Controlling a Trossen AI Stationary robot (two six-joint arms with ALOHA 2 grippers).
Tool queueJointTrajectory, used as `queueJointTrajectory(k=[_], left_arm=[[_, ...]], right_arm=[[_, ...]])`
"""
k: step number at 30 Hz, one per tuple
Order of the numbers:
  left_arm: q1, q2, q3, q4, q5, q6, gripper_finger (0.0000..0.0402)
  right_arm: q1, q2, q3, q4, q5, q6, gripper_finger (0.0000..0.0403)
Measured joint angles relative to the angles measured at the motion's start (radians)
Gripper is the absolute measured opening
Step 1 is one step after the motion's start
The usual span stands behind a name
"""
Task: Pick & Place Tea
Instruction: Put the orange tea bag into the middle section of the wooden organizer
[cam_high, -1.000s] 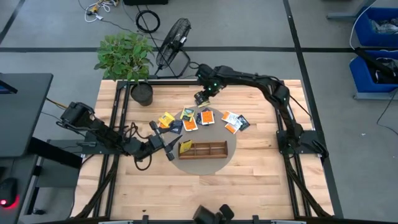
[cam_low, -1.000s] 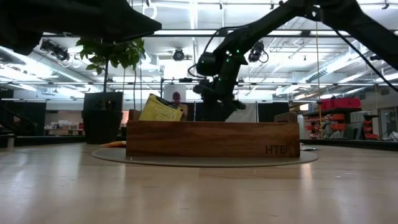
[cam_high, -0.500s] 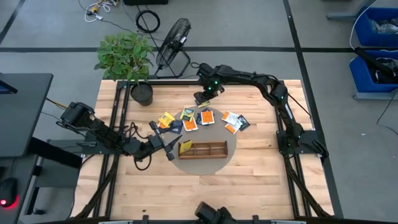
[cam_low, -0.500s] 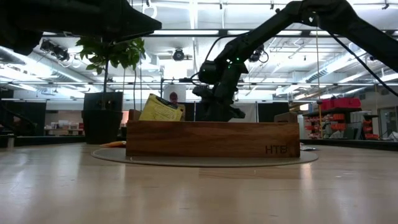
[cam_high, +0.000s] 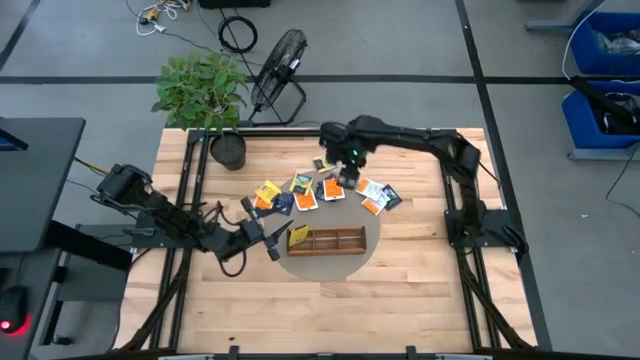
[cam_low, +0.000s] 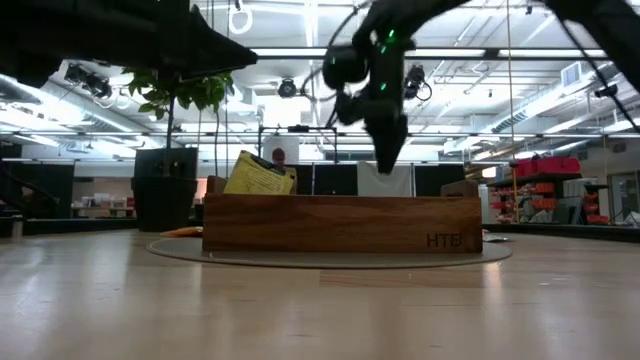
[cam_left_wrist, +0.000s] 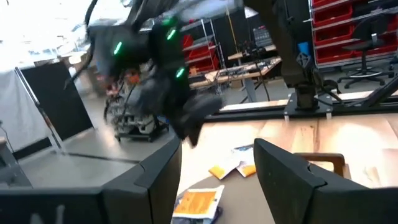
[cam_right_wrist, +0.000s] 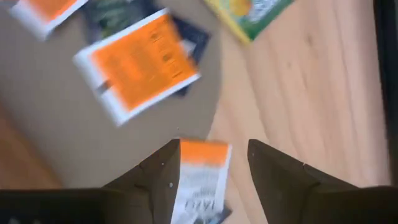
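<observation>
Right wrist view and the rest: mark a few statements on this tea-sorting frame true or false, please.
1. The right gripper holds an orange-and-white tea packet between its jaws. True.
2. The wooden tray has packets in all three compartments. False: only a yellow packet shows, in the end compartment nearest the left arm; the others look bare.
3. The left gripper has its jaws apart with nothing between them. True.
4. The right gripper is over the tray. False: in the high view it is above the loose packets on the far side of the tray.
5. The tray sits on a round mat. True.
</observation>
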Motion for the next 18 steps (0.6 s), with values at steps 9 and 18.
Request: queueJointTrajectory(k=[9, 18], left_arm=[[-0.018, 0.0, 0.0, -0.043, 0.0, -0.079, 0.0206], [0.012, 0.0, 0.0, -0.028, -0.001, -0.078, 0.0206]], right_arm=[[0.049, -0.326, -0.412, 0.13, 0.057, 0.087, 0.0197], [0.047, -0.574, -0.734, 0.32, 0.065, 0.126, 0.0197]])
